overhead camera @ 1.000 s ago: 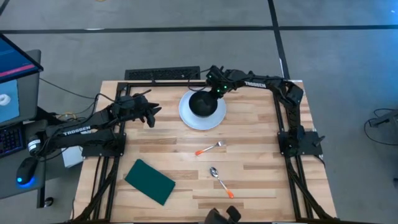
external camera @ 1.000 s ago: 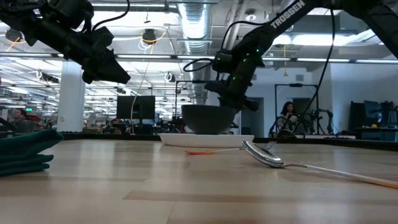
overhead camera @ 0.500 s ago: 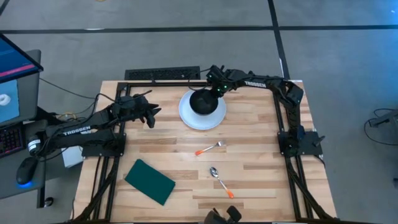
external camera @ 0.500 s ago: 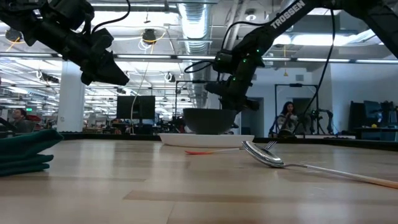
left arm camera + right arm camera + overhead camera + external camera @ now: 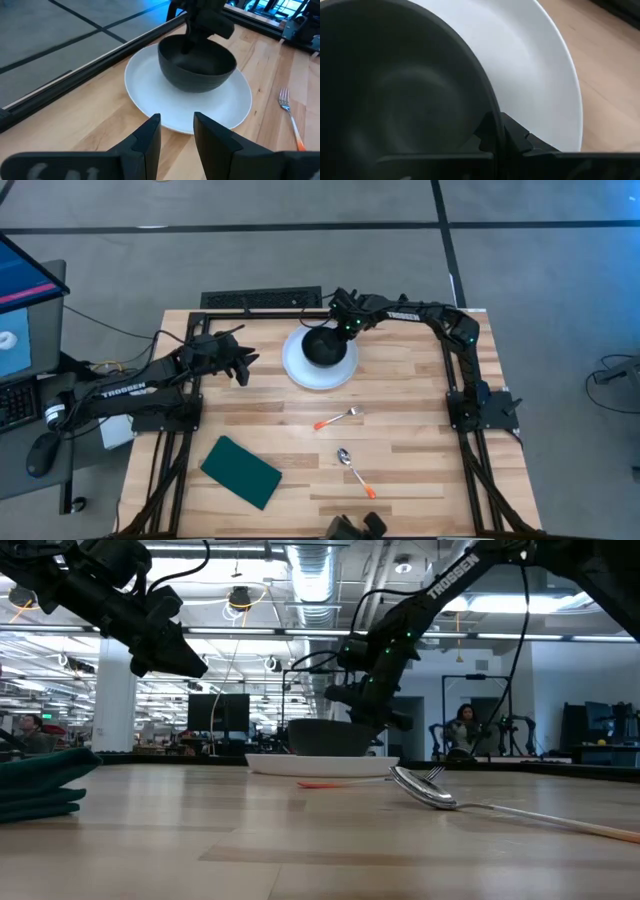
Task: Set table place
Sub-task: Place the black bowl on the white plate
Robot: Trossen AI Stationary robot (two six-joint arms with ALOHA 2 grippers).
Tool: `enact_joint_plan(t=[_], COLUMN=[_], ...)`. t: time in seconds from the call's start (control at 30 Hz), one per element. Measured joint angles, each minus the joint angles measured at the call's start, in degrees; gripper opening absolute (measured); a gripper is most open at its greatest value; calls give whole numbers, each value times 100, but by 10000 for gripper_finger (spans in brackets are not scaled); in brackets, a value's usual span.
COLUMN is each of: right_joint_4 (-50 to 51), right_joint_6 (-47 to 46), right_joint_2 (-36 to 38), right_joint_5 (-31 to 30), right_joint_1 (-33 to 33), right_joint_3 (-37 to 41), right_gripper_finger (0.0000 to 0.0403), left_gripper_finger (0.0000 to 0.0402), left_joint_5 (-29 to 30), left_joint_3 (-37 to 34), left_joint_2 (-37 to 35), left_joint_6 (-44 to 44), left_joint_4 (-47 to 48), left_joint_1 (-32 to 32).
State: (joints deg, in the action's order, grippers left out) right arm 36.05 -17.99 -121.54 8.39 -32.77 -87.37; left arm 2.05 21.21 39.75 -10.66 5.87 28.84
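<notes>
A black bowl [image 5: 325, 348] sits on the round white plate [image 5: 298, 370] at the far middle of the wooden table [image 5: 420, 440]. My right gripper [image 5: 345, 330] is shut on the bowl's rim at its far right side, reaching down from the table's far right corner. My left gripper [image 5: 243, 365] hangs open above the table to the left of the plate, touching nothing. In the left wrist view its fingers [image 5: 150, 137] point at the plate [image 5: 145, 87] and the bowl [image 5: 197, 67]. The low view shows the bowl [image 5: 327, 738] on the plate [image 5: 322, 765]. My right gripper pinches the bowl's rim [image 5: 489, 107] between its two fingers [image 5: 517, 137], one inside the bowl and one outside. The fingers come steeply from above, slanting in from the table's far right. The bowl stands upright with its base on the plate [image 5: 535, 65].
A fork with an orange handle [image 5: 337, 419] and a spoon with an orange handle [image 5: 355, 471] lie in the middle, nearer than the plate. A dark green pad [image 5: 240, 471] lies near the front left. A black bar [image 5: 262, 299] runs along the far edge.
My right gripper has gone down with the bowl, which now rests on the plate instead of hanging just above it. Bowl and plate have shifted a little toward the table's left edge. My left gripper has kept still.
</notes>
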Motion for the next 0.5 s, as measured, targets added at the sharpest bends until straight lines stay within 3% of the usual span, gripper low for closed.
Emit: enact_joint_plan(t=[0.5], right_joint_4=[-195], right_joint_6=[214], right_joint_2=[241], right_joint_5=[-168], right_joint_1=[25], right_joint_3=[58], right_gripper_finger=[42], left_gripper_finger=[106], left_joint_5=[30], left_joint_3=[0], left_joint_2=[0], left_joint_6=[39], left_joint_4=[125], left_joint_1=[0])
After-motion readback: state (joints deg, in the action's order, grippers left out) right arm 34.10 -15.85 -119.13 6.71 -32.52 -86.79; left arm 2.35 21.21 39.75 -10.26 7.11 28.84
